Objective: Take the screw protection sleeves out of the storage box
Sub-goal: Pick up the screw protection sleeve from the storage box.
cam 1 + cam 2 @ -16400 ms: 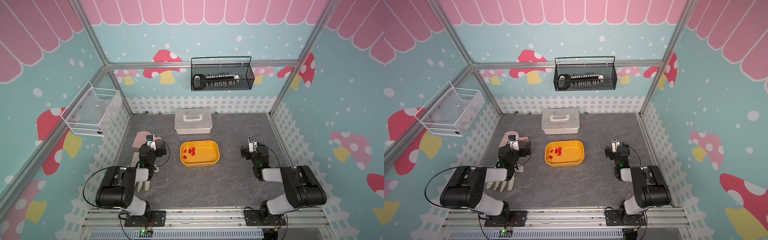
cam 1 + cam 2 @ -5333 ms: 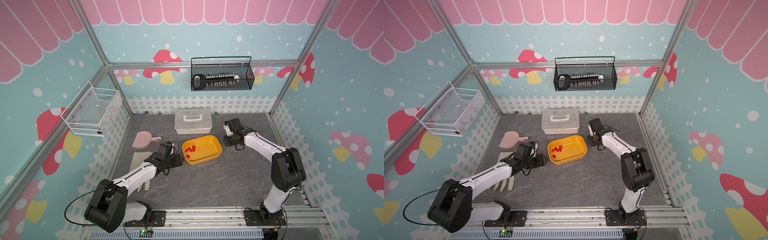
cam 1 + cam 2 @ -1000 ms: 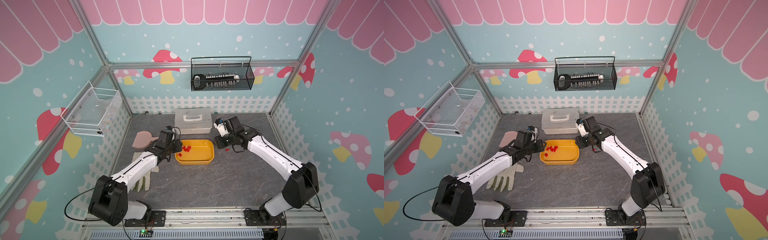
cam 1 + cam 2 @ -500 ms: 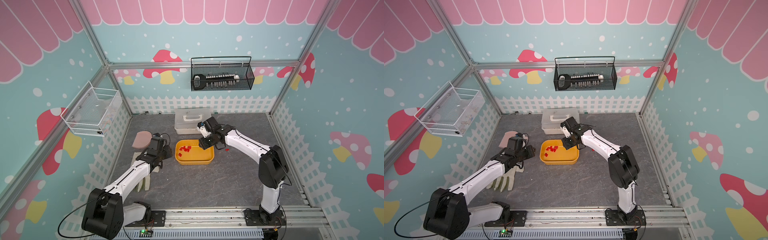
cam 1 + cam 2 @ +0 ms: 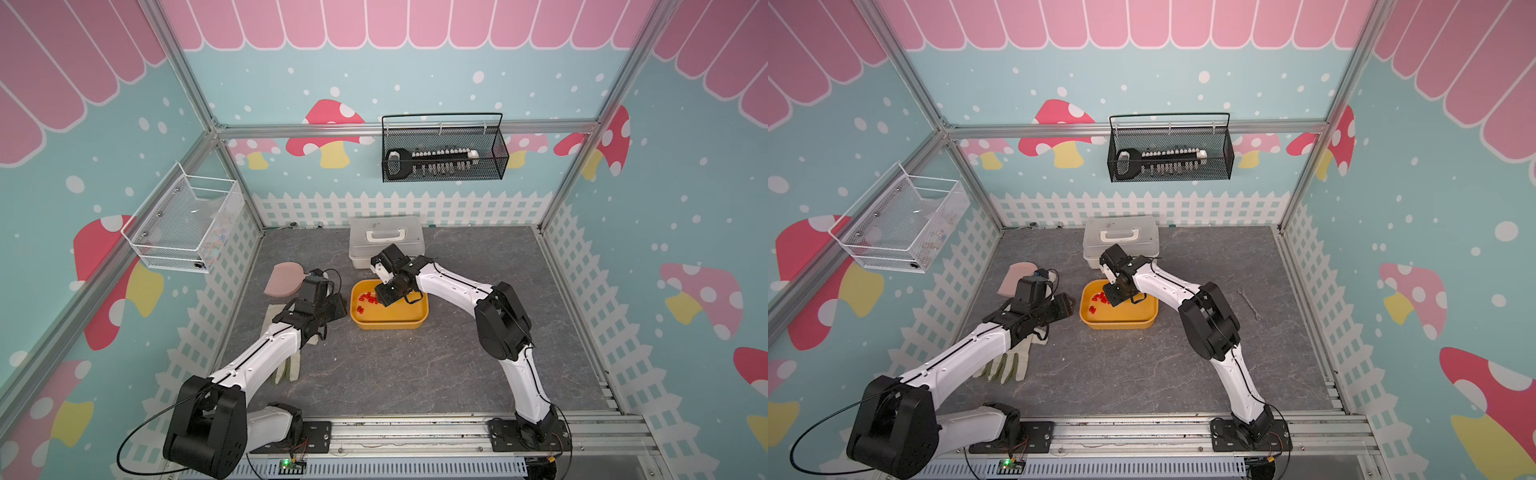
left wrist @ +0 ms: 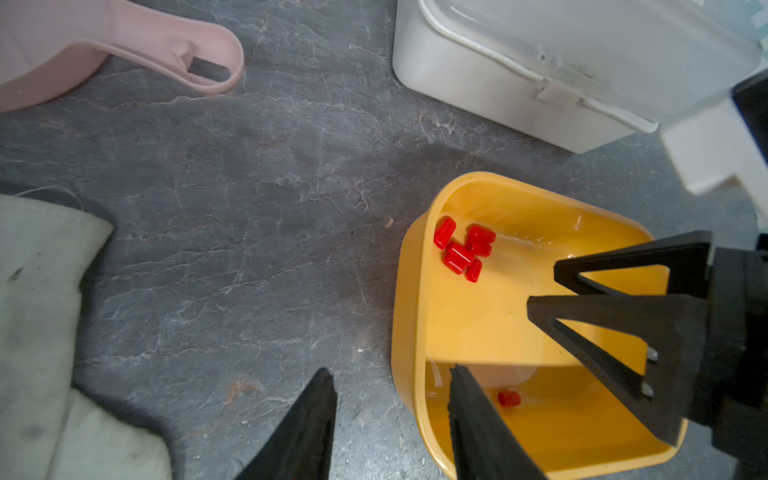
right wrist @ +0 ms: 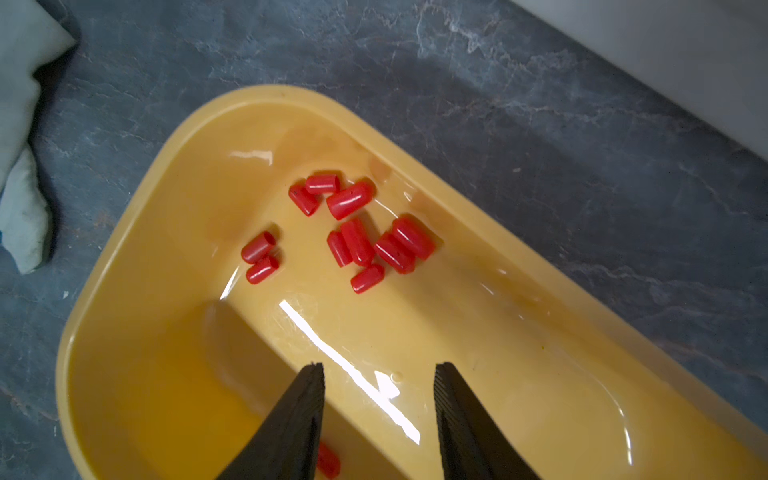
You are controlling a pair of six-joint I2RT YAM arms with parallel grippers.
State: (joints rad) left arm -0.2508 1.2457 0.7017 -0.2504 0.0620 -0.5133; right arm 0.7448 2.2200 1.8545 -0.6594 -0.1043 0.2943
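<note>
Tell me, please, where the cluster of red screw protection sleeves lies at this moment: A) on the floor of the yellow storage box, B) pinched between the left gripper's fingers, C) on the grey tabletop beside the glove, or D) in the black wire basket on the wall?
A: the right wrist view shows the red sleeves lying loose on the floor of the yellow storage box, with the right gripper open and empty over it.

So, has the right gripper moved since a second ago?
Yes: the right gripper swung left, from the storage box's right end to nearer its middle.
</note>
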